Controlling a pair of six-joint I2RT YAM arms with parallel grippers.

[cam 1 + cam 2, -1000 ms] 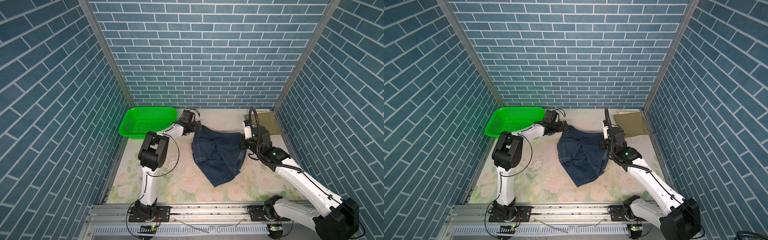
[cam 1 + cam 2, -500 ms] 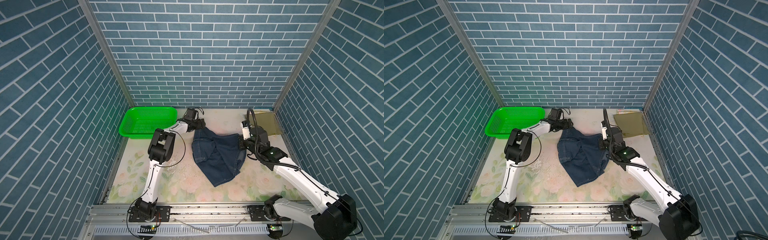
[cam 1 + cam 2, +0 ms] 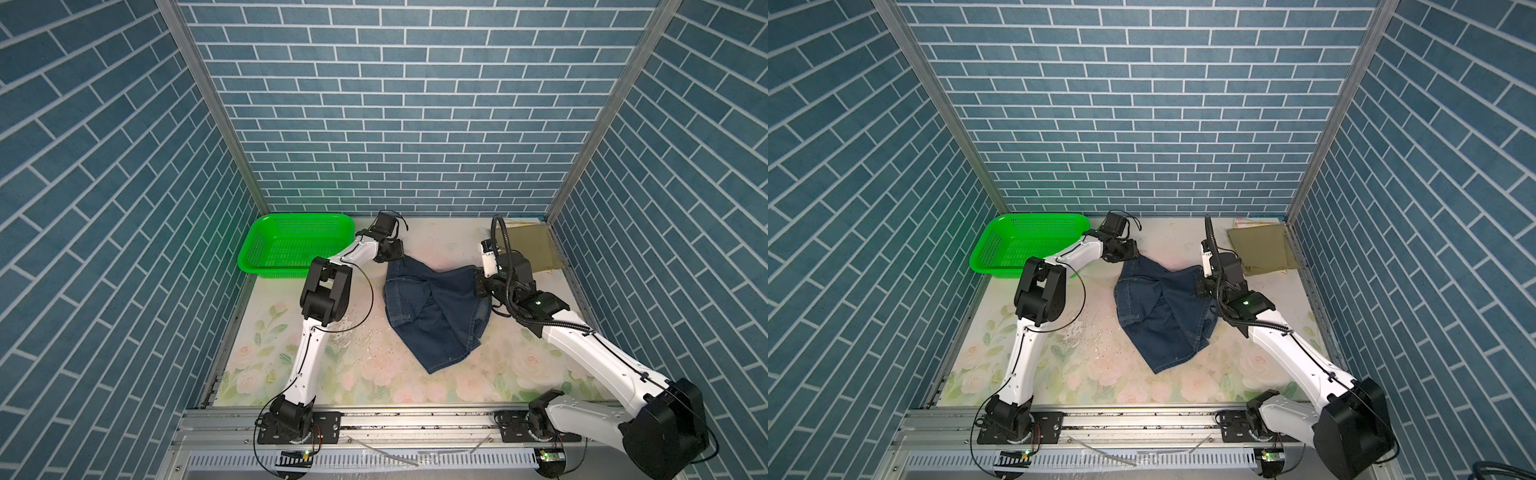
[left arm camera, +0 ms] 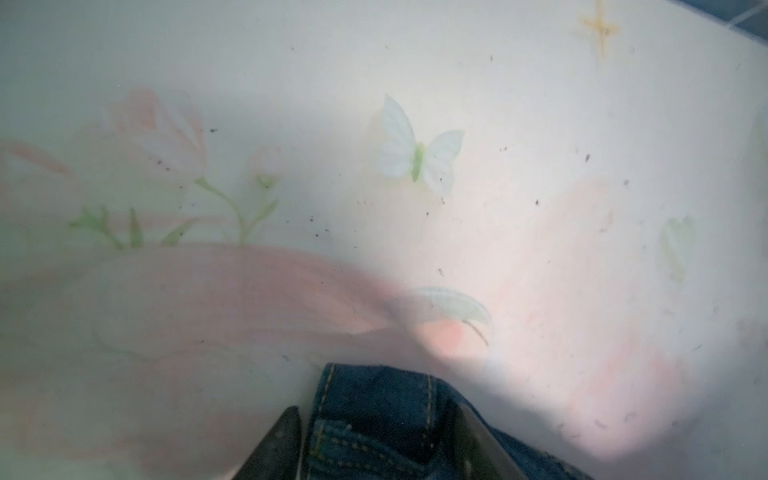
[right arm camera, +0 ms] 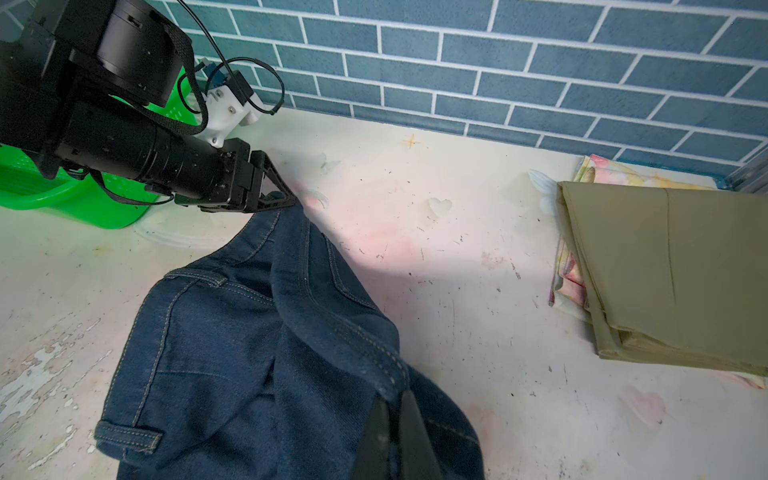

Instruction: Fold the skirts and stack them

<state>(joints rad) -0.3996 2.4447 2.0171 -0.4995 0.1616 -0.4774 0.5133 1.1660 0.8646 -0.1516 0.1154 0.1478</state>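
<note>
Right fingers (image 5: 374, 440) clench the denim skirt (image 5: 249, 332); left fingers (image 5: 272, 174) straddle its corner, firmness we cannot tell. If we lift now, that corner may slip free.

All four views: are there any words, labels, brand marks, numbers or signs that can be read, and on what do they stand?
No readable text in any view.
Denim skirt: stitching and belt loops only, no label showing.
Olive skirt: plain, unmarked.
Green basket: no lettering.
Table: printed flowers, a butterfly and a star, no words.
</note>
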